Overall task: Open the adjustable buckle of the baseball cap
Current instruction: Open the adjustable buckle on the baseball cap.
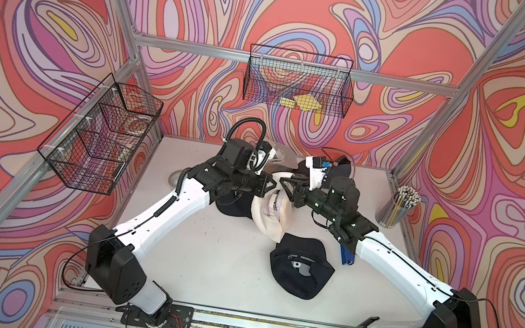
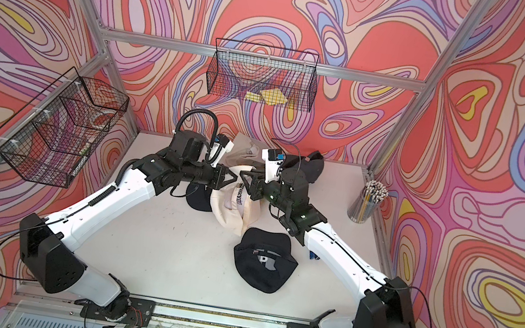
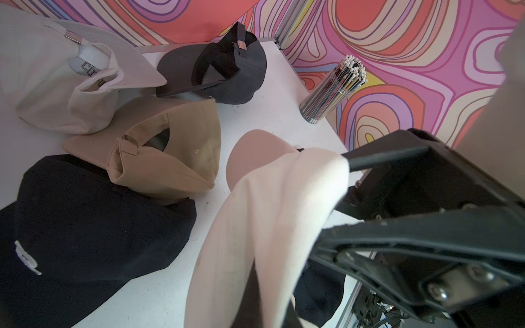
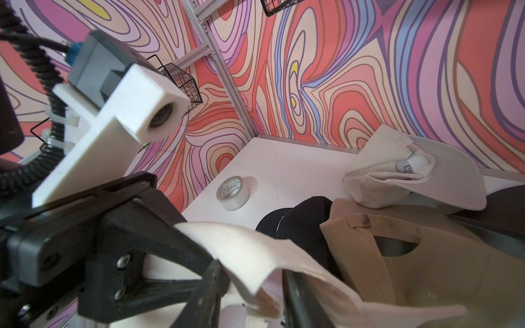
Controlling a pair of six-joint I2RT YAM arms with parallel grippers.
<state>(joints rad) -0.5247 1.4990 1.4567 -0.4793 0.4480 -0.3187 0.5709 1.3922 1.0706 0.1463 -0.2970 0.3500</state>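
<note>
The white desk (image 1: 200,270) is carrying a scatter of caps, and the left arm (image 1: 166,213) and right arm (image 1: 392,262) are both reaching in over its middle. The left tool (image 1: 271,186) is clamped fully shut on the cream cap (image 1: 273,210), pinching a fold of cloth at its raised end. The right tool (image 1: 286,186) is facing it tip to tip, its jaws standing partly apart with the cap's cloth edge draped across the gap.

The cream cap is hanging in the air above mid-desk, its long axis running from the far edge toward the near edge. Its far end is hanging lifted between the tools, and its near end is hanging clear of the desk and the black cap (image 1: 301,269). Striped lettering (image 1: 278,203) is showing on it in both top views, too blurred to read. Its buckle is lying hidden under cloth and tools.

The black cap is showing a pale mark (image 1: 300,264) shaped like a "P". Toward the far edge, a white cap (image 3: 51,93) is showing a label (image 3: 88,66) beginning "CO". Beside it are lying a tan cap (image 3: 176,159) and a dark grey cap (image 3: 244,79), and all three are showing a metal clasp on the rear strap.

A pencil holder (image 1: 396,209) is standing at the right edge, and a tape roll (image 4: 233,193) — its print unreadable — is lying near the left edge.
</note>
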